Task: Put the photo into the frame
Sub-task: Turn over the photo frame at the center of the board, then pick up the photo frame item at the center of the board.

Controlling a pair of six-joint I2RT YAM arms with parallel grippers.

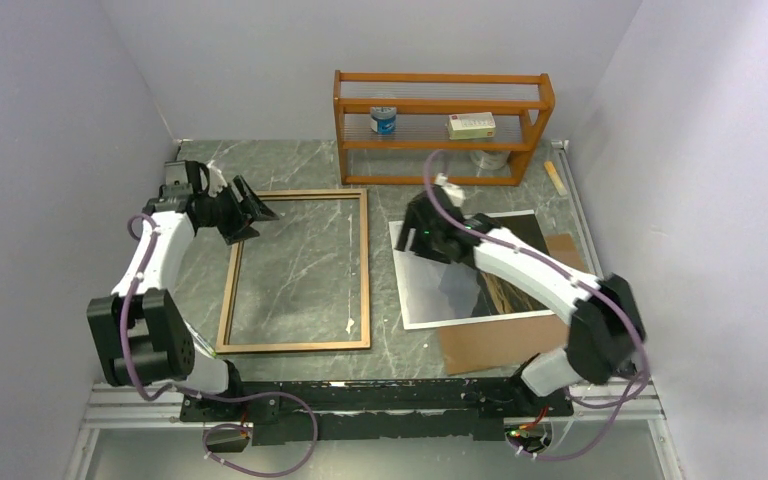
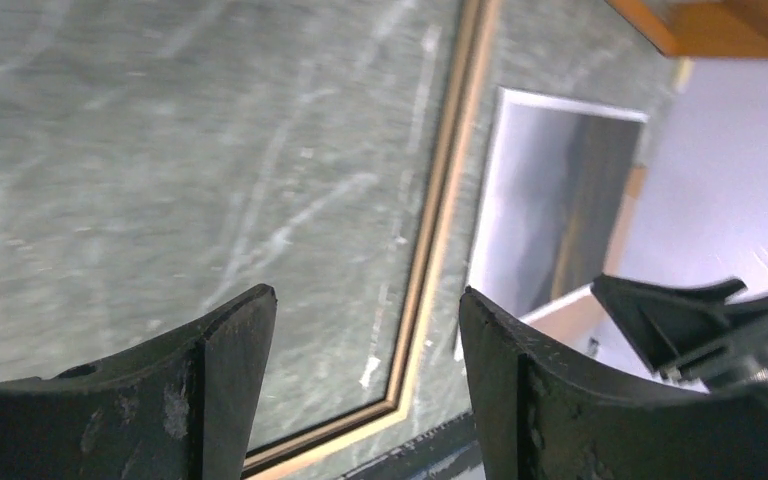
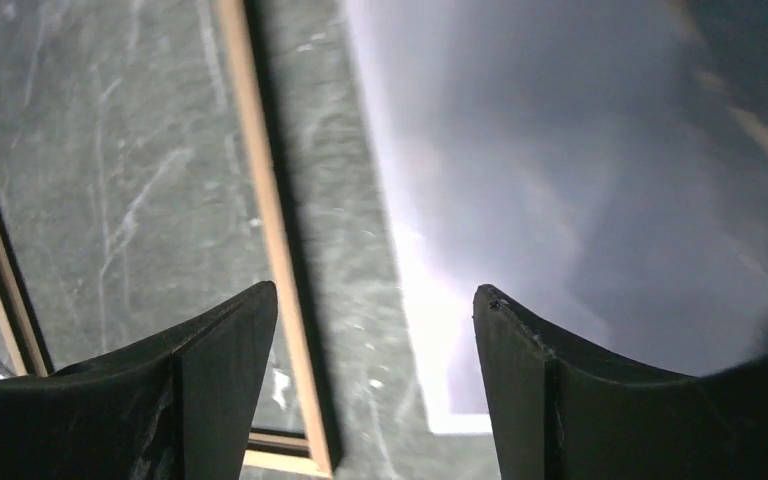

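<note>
The frame lies flat on the marble table, left of centre, light brown wood side up; it also shows in the left wrist view and right wrist view. The photo lies picture side up to its right, on a brown cardboard sheet. It also shows in the left wrist view and right wrist view. My left gripper is open and empty above the frame's far left corner. My right gripper is open and empty above the photo's far left part.
An orange-brown wooden shelf rack stands at the back, holding a small tin and a white box. A small wooden stick lies at the back right. Walls close in on both sides.
</note>
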